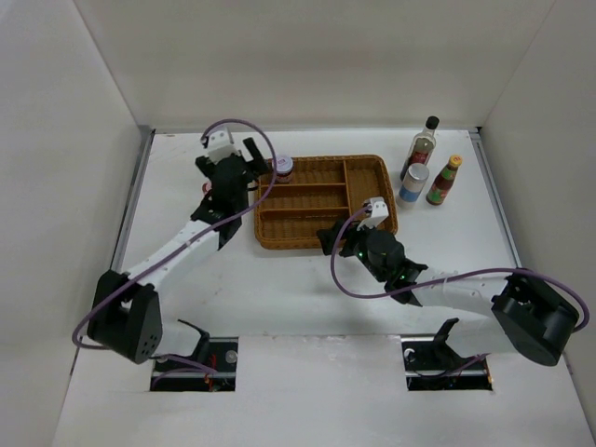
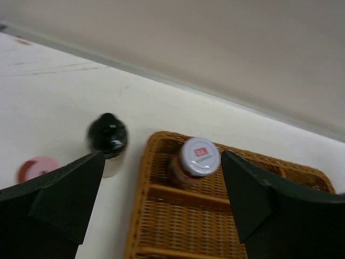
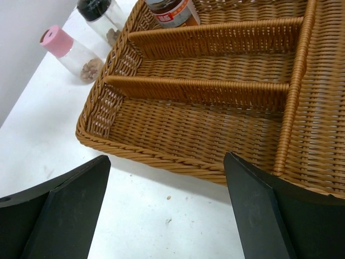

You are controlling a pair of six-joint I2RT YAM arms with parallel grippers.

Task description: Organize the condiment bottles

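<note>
A wicker tray (image 1: 321, 219) lies mid-table. A jar with a dark-rimmed lid, pale on top (image 1: 283, 168), stands in the tray's far left compartment; it also shows in the left wrist view (image 2: 197, 157). My left gripper (image 1: 258, 167) is open and empty beside this jar, above the tray's left edge (image 2: 161, 162). A short black-capped bottle (image 2: 108, 141) and a pink-lidded one (image 2: 36, 168) stand on the table left of the tray. My right gripper (image 3: 167, 159) is open and empty over the table by the tray's near edge (image 1: 328, 238).
Right of the tray stand a tall clear black-capped bottle (image 1: 422, 146), a silver-lidded blue-white one (image 1: 413, 183) and a red sauce bottle with a yellow cap (image 1: 445, 181). White walls enclose the table on three sides. The tray's other compartments (image 3: 215, 121) hold nothing.
</note>
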